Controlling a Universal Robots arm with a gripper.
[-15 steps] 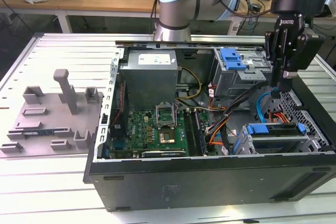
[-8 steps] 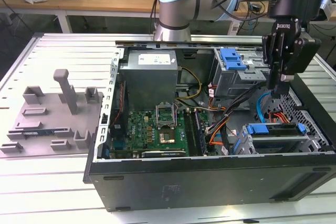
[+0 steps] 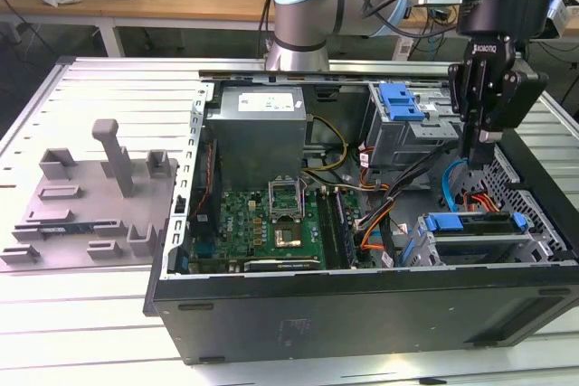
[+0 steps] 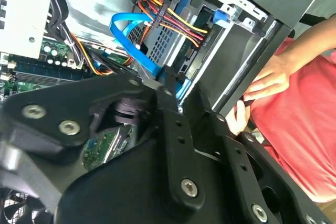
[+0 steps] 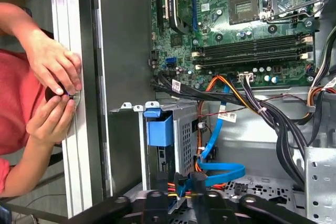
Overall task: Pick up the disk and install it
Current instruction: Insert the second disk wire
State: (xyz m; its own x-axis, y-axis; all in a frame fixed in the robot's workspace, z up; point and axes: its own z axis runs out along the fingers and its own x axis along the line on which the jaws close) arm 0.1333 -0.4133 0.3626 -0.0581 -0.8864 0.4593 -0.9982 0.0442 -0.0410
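- My gripper (image 3: 481, 146) hangs over the open case (image 3: 362, 305) at the exterior view's right; jaws about half open, grasping nothing.
- The disk (image 3: 475, 226) sits below in its bay.
- The first wrist view shows a person's hands (image 5: 55, 90) beside the case.

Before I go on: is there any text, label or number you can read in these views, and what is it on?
Black gripper: white lettering down its body, a maker's mark, not quoted.
Large grey power supply box: white label on top, print too small to read.
White tags on the black cables: too blurred to read.
Green motherboard: white markings, too small to read.
Nothing else bears legible text.
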